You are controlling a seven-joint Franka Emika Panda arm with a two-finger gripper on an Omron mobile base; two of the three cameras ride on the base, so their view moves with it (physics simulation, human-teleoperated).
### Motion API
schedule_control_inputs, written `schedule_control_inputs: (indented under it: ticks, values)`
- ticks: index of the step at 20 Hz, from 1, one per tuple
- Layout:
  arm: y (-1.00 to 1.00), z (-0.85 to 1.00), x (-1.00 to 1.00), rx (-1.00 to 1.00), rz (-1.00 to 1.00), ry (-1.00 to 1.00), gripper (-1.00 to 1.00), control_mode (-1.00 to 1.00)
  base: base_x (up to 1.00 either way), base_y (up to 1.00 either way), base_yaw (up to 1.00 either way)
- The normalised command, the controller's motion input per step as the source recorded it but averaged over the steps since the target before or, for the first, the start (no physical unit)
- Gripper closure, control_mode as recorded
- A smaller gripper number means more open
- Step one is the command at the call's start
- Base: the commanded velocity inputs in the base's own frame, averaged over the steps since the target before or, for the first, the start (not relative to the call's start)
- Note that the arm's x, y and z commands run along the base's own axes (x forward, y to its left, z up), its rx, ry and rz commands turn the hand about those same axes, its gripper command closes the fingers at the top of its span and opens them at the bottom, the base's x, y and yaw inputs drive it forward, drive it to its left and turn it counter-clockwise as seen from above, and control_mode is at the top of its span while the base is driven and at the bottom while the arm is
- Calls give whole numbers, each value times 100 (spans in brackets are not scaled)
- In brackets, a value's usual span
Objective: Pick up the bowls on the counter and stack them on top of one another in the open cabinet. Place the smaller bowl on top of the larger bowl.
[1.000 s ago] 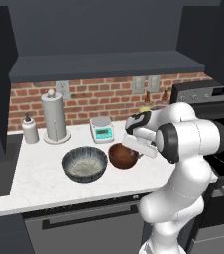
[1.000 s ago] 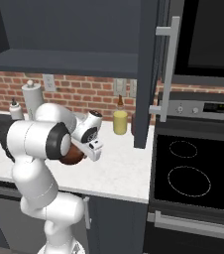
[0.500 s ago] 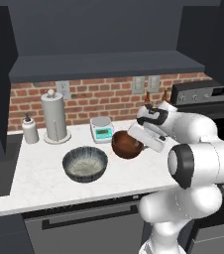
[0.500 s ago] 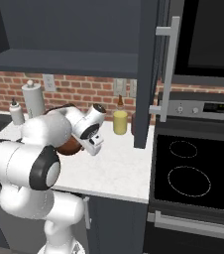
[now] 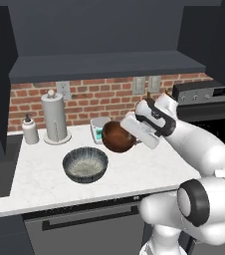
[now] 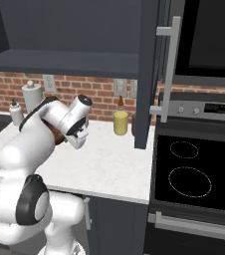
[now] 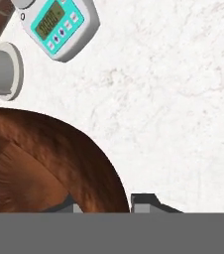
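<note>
The gripper (image 5: 126, 134) holds the smaller bowl (image 5: 117, 136) by its rim, jaws clenched on the reddish-brown wall; in the hand view one dark fingertip (image 7: 142, 202) stands just outside the bowl's edge (image 7: 49, 163) and the other is tucked against its inside. The bowl hangs tilted in the air, clear of the counter (image 5: 45, 177), just in front of the teal kitchen scale (image 5: 98, 128) and up and to the right of the larger bowl (image 5: 85, 164), which sits upright on the marble, well apart from the gripper. The paper towel holder (image 5: 54, 119) and a small white bottle (image 5: 30, 130) stand to the left of the grey bowl against the brick wall.

The open cabinet (image 5: 104, 65) lies directly above, its shelf showing nothing on it from here. Since the brown bowl must end on top, I judge the sound way is to carry it over slowly, level it so it does not slip from a one-sided rim pinch, and set it down into the grey bowl. The grey bowl's rim is the hazard: the brown bowl should be clear of it before moving over. A rim grip tends to let a glossy bowl swing, so quick wrist turns look unwise.
</note>
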Motion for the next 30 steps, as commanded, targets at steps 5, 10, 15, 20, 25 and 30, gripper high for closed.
schedule_control_inputs:
  ticks: [5, 10, 15, 20, 25, 30]
  values:
    - [100, 2, 0, 0, 0, 24, 100, -100, 0, 0, 0]
    - [63, -4, 9, 0, 0, 27, 100, -100, 0, 0, 0]
    - [23, -15, 6, 0, 0, 20, 100, -100, 0, 0, 0]
    - [30, -14, -5, 0, 0, 8, 100, -100, 0, 0, 0]
    - [7, -10, -8, -2, 0, -1, 100, -100, 0, 0, 0]
    - [0, -22, 2, -15, 0, -11, 100, -100, 0, 0, 0]
